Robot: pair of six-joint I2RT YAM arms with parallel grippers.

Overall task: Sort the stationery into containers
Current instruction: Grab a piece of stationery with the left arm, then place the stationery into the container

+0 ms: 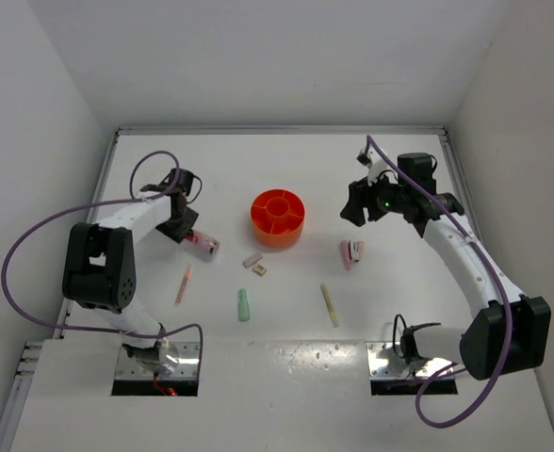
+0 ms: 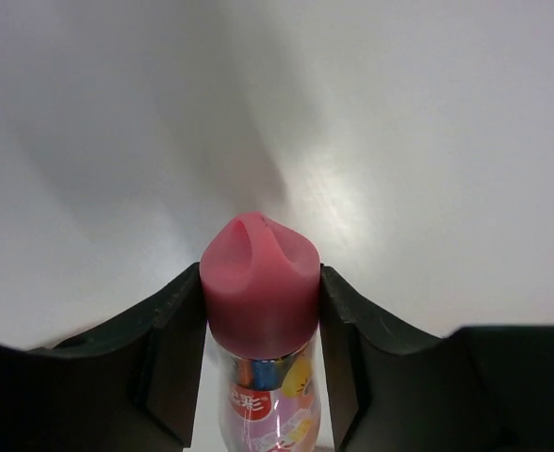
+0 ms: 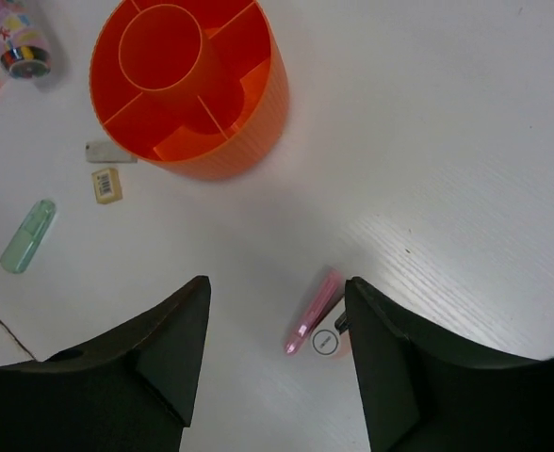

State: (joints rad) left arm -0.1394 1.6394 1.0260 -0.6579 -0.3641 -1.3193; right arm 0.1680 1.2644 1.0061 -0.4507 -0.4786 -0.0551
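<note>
Nearest the arm bases, the mint green stick (image 1: pixel 244 305) and the pale yellow stick (image 1: pixel 329 305) lie well apart on the white counter (image 1: pixel 399 301). The thin pink-orange pen (image 1: pixel 183 284) lies just beyond them on the left.

The left arm folds up from its base to a raised elbow by the counter's left edge. Its forearm then reaches away and inward, with the wrist tipped down. The left pincer (image 2: pixel 260 303) is closed narrow on the pink cylinder (image 2: pixel 260 282), one finger pressed to each side of its pink cap. The cylinder sits left of the orange organiser (image 1: pixel 277 235), apart from it.

Two beige blocks (image 1: pixel 252 261) lie close together just in front of the organiser.

The right arm stretches long along the right side and bends inward at the wrist. The right pincer (image 3: pixel 277 282) is spread wide above the pink mini stapler (image 3: pixel 317 315), which shows between the fingers and touches neither.

Bare counter lies between the stapler and the organiser. A broad bare strip runs beyond the organiser to the far edge, and white walls close in on three sides.
</note>
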